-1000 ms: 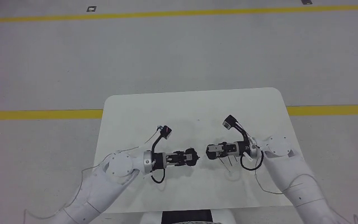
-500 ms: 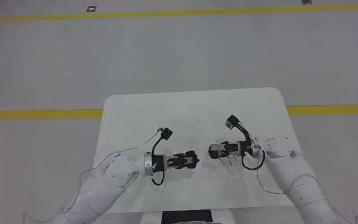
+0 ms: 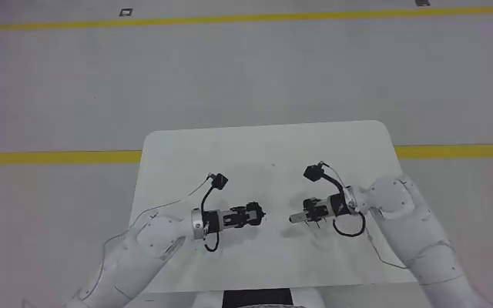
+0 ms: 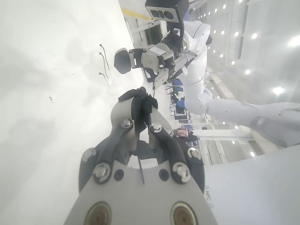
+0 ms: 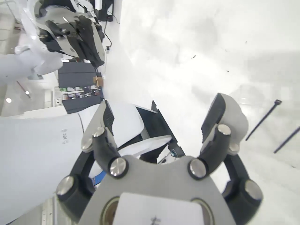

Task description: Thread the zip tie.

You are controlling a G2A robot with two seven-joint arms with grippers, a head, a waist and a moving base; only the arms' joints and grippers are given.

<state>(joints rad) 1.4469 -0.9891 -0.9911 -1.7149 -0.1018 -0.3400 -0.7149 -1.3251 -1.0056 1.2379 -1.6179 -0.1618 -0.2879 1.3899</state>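
Two grippers face each other low over the white table [image 3: 231,154], near its front edge, and the space between them is wider than it was a second ago. Back then their tips stood almost nose to nose; since then the left gripper [image 4: 138,100] has drawn back a little toward its own side, and the right gripper [image 5: 161,115] has pulled away and dipped closer to the tabletop. The left gripper is clenched on the black zip tie [image 4: 141,172]. The tie's bunched end pokes out just past the fingertips, and its thin tail runs back between the fingers [image 4: 159,118] toward the wrist. Whether the tail has passed through the tie's head cannot be made out. The right gripper is released, with its jaws spread wide and nothing between them. The left wrist view shows one of its dark pads turned toward the left gripper, well apart from the held tie. Several loose zip ties [image 5: 262,120] lie flat on the table beside the right gripper, on the side away from the left arm. They are close to one another, in the same spot as before, and neither gripper touches them.
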